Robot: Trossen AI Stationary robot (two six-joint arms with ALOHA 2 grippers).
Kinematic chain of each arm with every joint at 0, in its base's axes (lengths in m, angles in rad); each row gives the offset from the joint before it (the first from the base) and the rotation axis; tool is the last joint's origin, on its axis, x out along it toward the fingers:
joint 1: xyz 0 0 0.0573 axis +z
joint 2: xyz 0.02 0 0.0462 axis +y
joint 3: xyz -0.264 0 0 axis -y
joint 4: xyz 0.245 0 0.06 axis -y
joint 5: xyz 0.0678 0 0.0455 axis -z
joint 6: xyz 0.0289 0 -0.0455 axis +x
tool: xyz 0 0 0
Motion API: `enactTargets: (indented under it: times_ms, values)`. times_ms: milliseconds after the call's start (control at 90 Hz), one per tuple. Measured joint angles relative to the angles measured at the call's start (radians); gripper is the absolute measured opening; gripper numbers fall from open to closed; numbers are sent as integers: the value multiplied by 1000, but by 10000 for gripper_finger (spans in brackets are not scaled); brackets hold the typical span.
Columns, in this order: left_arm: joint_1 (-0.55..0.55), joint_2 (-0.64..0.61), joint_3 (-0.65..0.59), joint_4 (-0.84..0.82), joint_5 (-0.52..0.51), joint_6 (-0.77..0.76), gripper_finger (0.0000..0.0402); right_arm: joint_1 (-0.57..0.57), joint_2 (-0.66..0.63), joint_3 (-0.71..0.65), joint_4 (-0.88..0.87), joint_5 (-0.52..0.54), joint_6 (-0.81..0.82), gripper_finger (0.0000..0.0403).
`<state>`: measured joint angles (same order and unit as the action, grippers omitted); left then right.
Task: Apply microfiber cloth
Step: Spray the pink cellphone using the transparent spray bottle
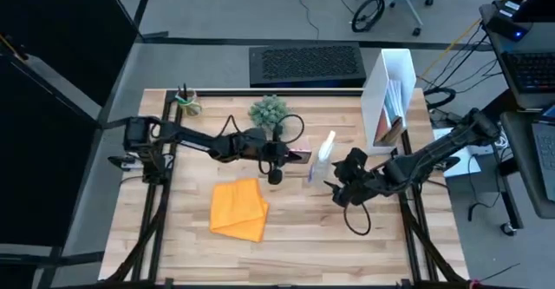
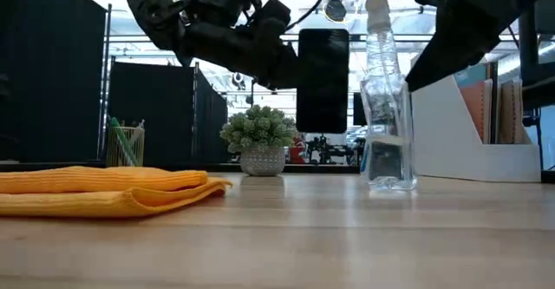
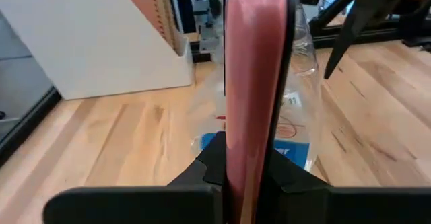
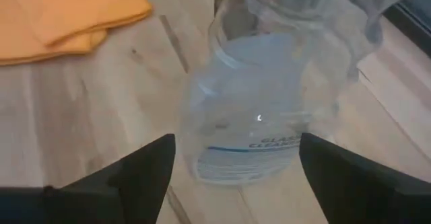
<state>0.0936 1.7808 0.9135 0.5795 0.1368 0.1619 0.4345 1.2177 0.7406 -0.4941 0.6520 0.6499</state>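
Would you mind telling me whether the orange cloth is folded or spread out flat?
Folded. The microfiber cloth lies on the table in stacked layers with a rounded fold edge in the low view, and overlapping layers show from above.

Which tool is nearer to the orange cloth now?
Left. The left tool, holding the phone in the air, is just beyond the cloth; the open right tool faces the spray bottle, farther off.

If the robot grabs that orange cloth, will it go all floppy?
Probably floppy: the microfiber cloth lies folded in soft, rounded layers on the table. It looks thin and light, so a pinched corner would likely lift first, with the rest drooping and unfolding.
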Motion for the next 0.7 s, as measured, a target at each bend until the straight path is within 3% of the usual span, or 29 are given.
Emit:
enactTargets:
  times_ms: [422, 600, 700]
  values:
    - [-65, -19, 7, -102, -23, -24, 13, 12, 43, 14, 72, -33, 46, 297]
    - [-69, -116, 8, -218, -86, -17, 13, 19, -5, 106, -51, -25, 25, 320]
    - [-63, -173, 8, -260, -94, -15, 13, 9, -45, 143, -54, 43, -41, 337]
